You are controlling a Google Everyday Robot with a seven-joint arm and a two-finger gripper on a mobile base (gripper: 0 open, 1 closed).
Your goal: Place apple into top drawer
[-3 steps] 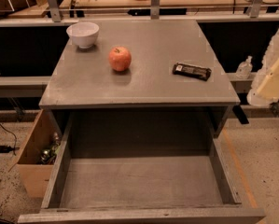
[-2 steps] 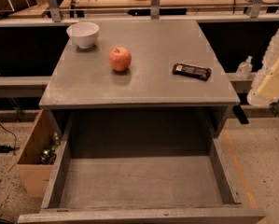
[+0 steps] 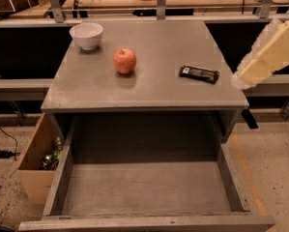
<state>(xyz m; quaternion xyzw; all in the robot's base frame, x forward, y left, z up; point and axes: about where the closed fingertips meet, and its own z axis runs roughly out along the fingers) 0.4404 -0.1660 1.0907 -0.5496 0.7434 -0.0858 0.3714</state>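
Red-orange apple (image 3: 124, 61) on desk (image 3: 158, 88), well left of gripper (image 3: 249, 71) hanging off right edge. Gripper state: honestly can't tell. Top drawer (image 3: 144, 192) open, near side.

Your gripper (image 3: 262, 59) is cut off at the right edge, the top drawer (image 3: 149, 222) at the bottom; the cardboard box (image 3: 35, 180) contents are indistinct.

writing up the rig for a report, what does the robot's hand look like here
Only part of the hand shows, at the right edge of the camera view beside the cabinet top. It is a pale cream-yellow, blocky piece with a whitish, bumpy strip along its upper edge and a rounded whitish tip. No cables or markings are visible on it.
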